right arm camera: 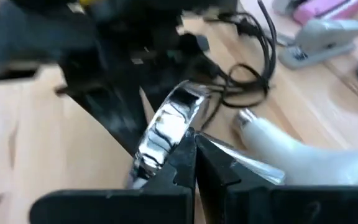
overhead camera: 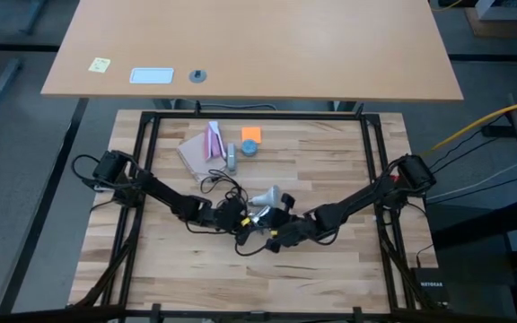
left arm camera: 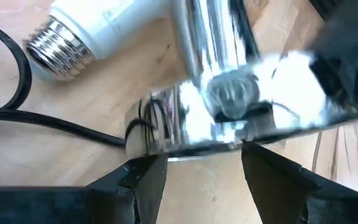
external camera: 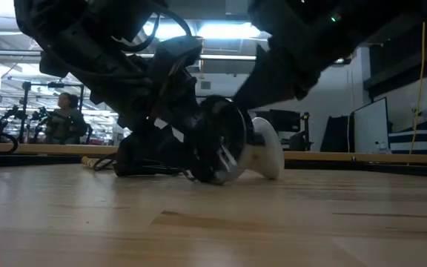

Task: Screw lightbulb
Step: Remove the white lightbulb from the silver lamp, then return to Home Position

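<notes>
Two grippers meet mid-table, both at the socket [overhead camera: 260,218]. Left gripper [left arm camera: 197,163] has its fingers part-open around the socket's chrome rim, one finger [left arm camera: 143,180] on each side of it; contact with the rim isn't clear. Right gripper [right arm camera: 194,155] has its fingers closed on nothing, the tips just next to the socket's silver edge [right arm camera: 166,134].

Bulb [overhead camera: 267,196] lies on its side on the table [overhead camera: 348,269] just beyond the socket, not held by either gripper. In the left wrist view its screw base [left arm camera: 58,43] points away from the socket, threads bare, nothing on them. In the right wrist view the bulb's pale neck [right arm camera: 278,146] sits just beside the right fingers, apart from the socket.

Socket's black cord [left arm camera: 42,121] runs off across the wood toward a loose tangle [overhead camera: 223,187] nearer the left arm.

Low view: socket [external camera: 224,141] tilted on edge, white bulb globe [external camera: 269,148] right behind it.

Far side of the table: stapler [overhead camera: 231,158], pink item [overhead camera: 213,139], orange block [overhead camera: 251,134], small blue-grey round piece [overhead camera: 250,147], well apart from the work.
</notes>
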`<action>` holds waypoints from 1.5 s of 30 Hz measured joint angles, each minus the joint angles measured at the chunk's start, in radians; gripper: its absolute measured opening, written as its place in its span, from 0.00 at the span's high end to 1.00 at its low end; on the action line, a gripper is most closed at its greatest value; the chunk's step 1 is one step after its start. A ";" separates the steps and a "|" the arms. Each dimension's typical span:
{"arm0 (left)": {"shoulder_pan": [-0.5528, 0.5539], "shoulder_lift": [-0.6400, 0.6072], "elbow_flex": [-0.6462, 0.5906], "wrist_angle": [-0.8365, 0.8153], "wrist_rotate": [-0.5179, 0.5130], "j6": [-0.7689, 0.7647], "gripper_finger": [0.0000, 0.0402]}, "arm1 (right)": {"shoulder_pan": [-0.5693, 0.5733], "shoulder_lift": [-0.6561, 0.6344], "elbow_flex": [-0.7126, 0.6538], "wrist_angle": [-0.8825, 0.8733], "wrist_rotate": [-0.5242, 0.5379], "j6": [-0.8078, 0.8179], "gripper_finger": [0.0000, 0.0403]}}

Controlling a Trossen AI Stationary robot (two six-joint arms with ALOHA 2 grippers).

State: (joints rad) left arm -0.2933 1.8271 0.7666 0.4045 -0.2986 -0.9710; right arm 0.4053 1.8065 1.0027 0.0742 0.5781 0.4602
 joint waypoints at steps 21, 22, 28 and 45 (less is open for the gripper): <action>0.010 -0.001 0.002 -0.096 0.049 -0.051 0.51 | 0.001 0.101 -0.001 0.146 -0.135 0.014 0.98; 0.006 -0.002 0.002 -0.108 0.055 -0.051 0.51 | 0.000 0.099 -0.001 0.149 -0.123 0.014 0.98; -0.006 -0.003 0.002 -0.115 0.063 -0.065 0.51 | -0.020 0.098 0.000 0.144 -0.077 0.010 0.98; -0.001 -0.154 -0.002 -0.149 0.417 -0.012 0.51 | -0.033 -0.026 0.000 0.086 -0.125 -0.133 0.98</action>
State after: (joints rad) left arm -0.2947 1.6730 0.7650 0.2551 0.1180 -0.9825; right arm 0.3726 1.7803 1.0023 0.1606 0.4526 0.3277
